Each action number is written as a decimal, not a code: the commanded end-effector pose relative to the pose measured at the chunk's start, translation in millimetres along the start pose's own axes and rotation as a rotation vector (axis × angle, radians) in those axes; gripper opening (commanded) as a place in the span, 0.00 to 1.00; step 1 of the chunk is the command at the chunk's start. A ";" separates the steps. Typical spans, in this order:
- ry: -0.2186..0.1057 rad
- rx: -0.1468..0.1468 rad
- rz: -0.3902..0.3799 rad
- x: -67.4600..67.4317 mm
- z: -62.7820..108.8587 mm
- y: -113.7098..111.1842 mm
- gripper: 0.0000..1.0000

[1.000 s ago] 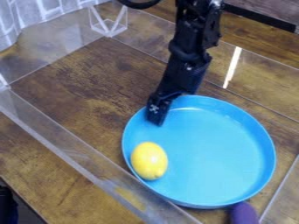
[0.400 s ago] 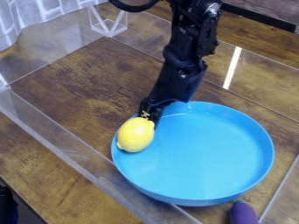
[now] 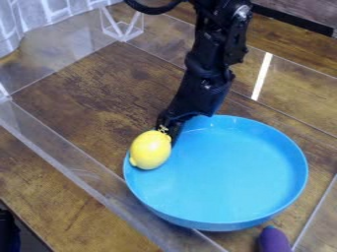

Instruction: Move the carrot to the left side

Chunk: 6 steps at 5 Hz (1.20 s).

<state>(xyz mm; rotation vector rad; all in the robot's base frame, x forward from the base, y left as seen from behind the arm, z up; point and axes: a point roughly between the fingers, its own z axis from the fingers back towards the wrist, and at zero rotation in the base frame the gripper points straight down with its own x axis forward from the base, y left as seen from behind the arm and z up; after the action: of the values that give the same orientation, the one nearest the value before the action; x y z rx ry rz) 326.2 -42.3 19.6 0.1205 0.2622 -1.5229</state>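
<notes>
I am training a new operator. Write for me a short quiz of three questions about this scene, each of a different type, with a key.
1. True or false: the carrot lies in the middle of the blue plate.
2. Multiple choice: where is the gripper? A) above the plate's far left rim, beside the carrot; B) over the purple thing; C) outside the clear wall.
3. Fill in: the plate rests on a ______ table.

Key:
1. False; it sits at the plate's left rim.
2. A
3. wooden
</notes>
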 end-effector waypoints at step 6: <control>-0.002 -0.033 -0.162 53.3 4.8 7.1 1.00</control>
<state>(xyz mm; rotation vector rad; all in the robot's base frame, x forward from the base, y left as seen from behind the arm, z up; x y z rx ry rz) 339.0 -81.5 16.0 0.0870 0.2984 -1.6266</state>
